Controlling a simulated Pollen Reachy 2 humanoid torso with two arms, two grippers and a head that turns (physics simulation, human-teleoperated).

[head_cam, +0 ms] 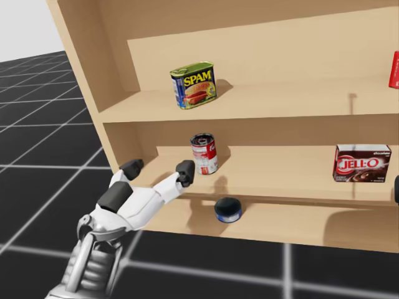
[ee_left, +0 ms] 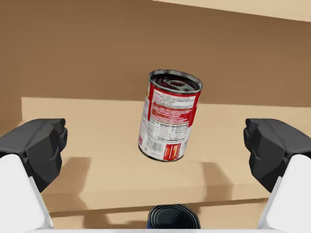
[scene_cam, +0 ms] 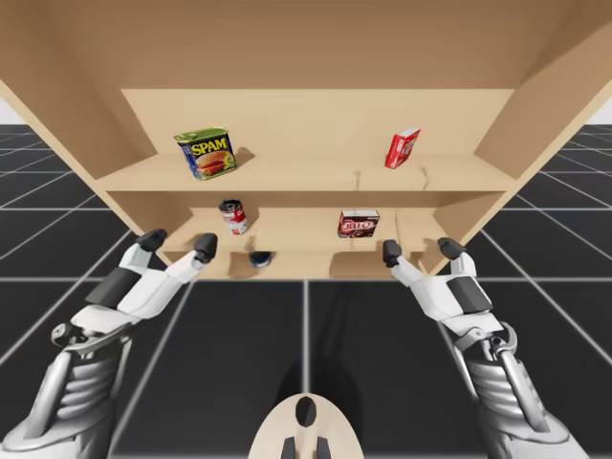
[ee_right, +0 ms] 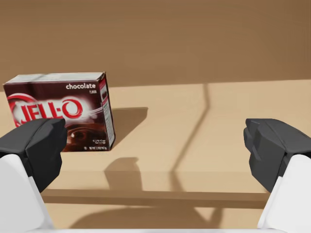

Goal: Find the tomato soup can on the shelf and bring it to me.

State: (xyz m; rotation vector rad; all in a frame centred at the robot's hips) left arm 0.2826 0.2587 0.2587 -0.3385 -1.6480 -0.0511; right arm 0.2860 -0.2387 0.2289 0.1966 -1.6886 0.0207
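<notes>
High view, can: the can [scene_cam: 233, 217] stands on the middle board of the shelf [scene_cam: 316, 177], left of centre, with its long axis close to upright.
High view, left gripper: my left gripper [scene_cam: 178, 243] hangs at the shelf front, fingers spread with nothing between them. The can lies ahead of it, a little to its right and deeper in.
High view, right gripper: my right gripper [scene_cam: 421, 251] is also spread and empty. It is well apart from the can and nearer the brown box [scene_cam: 359, 224].
High view, neighbours: a green tin [scene_cam: 207, 154] and a red box [scene_cam: 403, 147] sit on the board above. A blue tin [scene_cam: 260, 258] lies on the board below the can.
Head view, can: the can [head_cam: 204, 153] stands near the front edge of its board. The nearer fingertip of my left gripper [head_cam: 158, 169] looks just beside it, though I cannot tell the gap in depth.
Head view, blue tin: the blue tin [head_cam: 228, 210] lies below the can and slightly to one side, on the lower board.
Left wrist view, can: the can [ee_left: 169, 115] is straight ahead of the gripper, in line with the gap between the wide-spread fingers, and neither finger touches it. It leans a little here. The blue tin [ee_left: 173, 217] is under it, closer to the gripper.
Right wrist view, brown box: the brown box [ee_right: 60, 112] stands ahead of one spread finger, with bare board ahead of the other.
Judgement, coming move: the left arm is plainly the nearer one. A straight push forward should bring its fingers either side of the can's round wall, across the upright axis, while keeping above the blue tin.
</notes>
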